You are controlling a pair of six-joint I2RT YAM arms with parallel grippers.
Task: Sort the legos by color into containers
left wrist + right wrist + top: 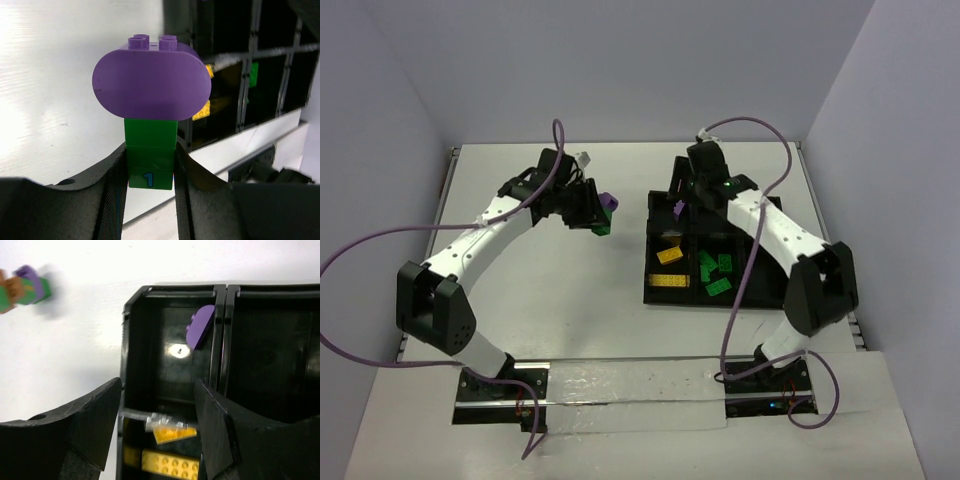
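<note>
My left gripper (596, 219) (150, 162) is shut on the green brick (150, 160) of a two-colour lego cluster, held above the white table left of the tray. A rounded purple brick (151, 82) (609, 203) sits on top of the green one. My right gripper (687, 196) (159, 390) hangs open and empty over the far-left container of the black tray (650, 296) (131, 297). In that container a purple lego (200, 326) (678, 208) leans against the dividing wall. Yellow legos (668, 268) (171, 464) fill the near-left container, green legos (716, 272) the one beside it.
The held cluster (29, 286) shows blurred at the upper left of the right wrist view. The tray's right-hand far container (275, 350) looks dark and bare. Purple cables (750, 260) trail from both arms, one crossing the tray. Walls close in the table on three sides.
</note>
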